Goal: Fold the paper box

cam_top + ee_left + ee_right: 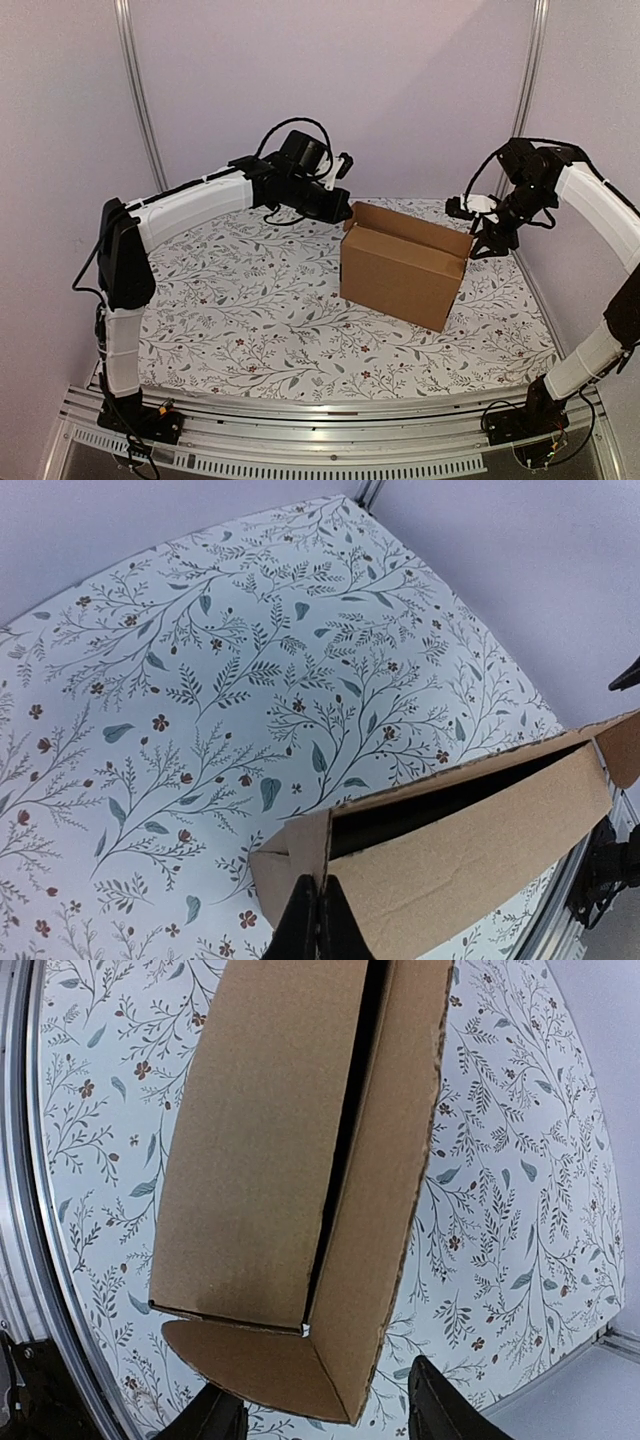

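Closed left gripper (318, 928) at paper box (480, 830) corner (floral cloth (200, 680) beneath); right gripper (325, 1405) wide.

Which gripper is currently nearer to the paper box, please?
Left, narrowly. The left gripper, shut, rests its tips against the paper box at its far left corner; the right gripper is open at the opposite end, fingers flanking the end flap without visibly touching.

No writing, label, brand mark or number can be read anywhere. The paper box (400, 270), reaching ahead of both pairs of jaws, shows only bare brown card, and the tablecloth (250, 300) beneath them carries just printed twigs and flowers.
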